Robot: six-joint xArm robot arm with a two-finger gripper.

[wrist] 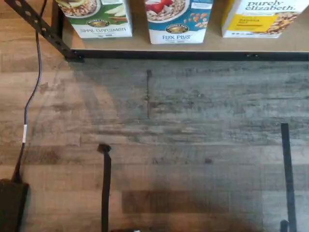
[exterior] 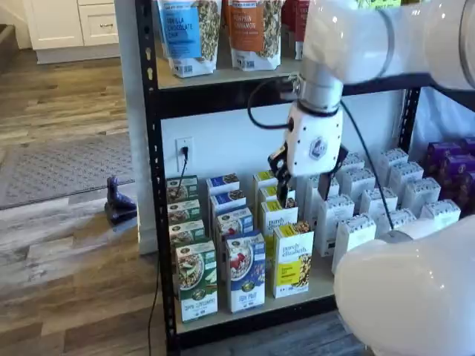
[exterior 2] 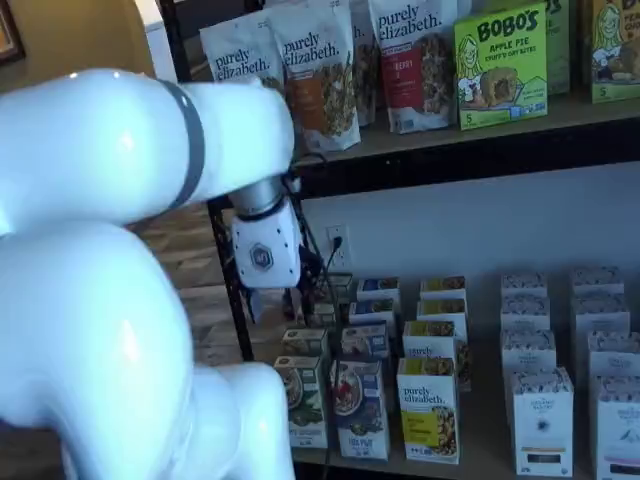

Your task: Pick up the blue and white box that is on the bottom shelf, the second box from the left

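Floor (wrist: 183, 145): grey-brown wood planks, nearest the wrist camera; a black cable (wrist: 30, 101) runs across it to a dark block (wrist: 10, 205) at the picture's edge

Shelf rail (wrist: 193, 55): black metal, edging the bottom shelf (wrist: 217, 42), a pale tan board

Front row, in the wrist view: green box (wrist: 96, 19), blue box (wrist: 176, 21), yellow box (wrist: 260, 17), all upright on the board close behind the rail, apart from each other

Blue box: white lower band with blue lettering, bowl with red berries pictured; stands between the green and yellow boxes at the front of the bottom shelf in both shelf views (exterior: 246, 271) (exterior 2: 362, 408); untouched, nothing gripping it

Further rows: like boxes lined up behind each front one toward the white back wall (exterior: 223, 141); white boxes (exterior: 371, 200) fill the shelf beside them, purple boxes (exterior: 453, 159) past those

Gripper (exterior: 308, 174): white body, black fingers pointing down, hanging in front of the shelf above the floor and clear of every box; the fingers stand spread wide with a gap between them, holding nothing. In a shelf view (exterior 2: 275, 300) the fingertips are too dark to make out

Arm (exterior: 386, 44): white, large in both shelf views, with a black cable looping beside the wrist

Upper shelf (exterior 2: 480, 130): pouches (exterior 2: 320, 70) and a green Bobo's box (exterior 2: 502, 68)
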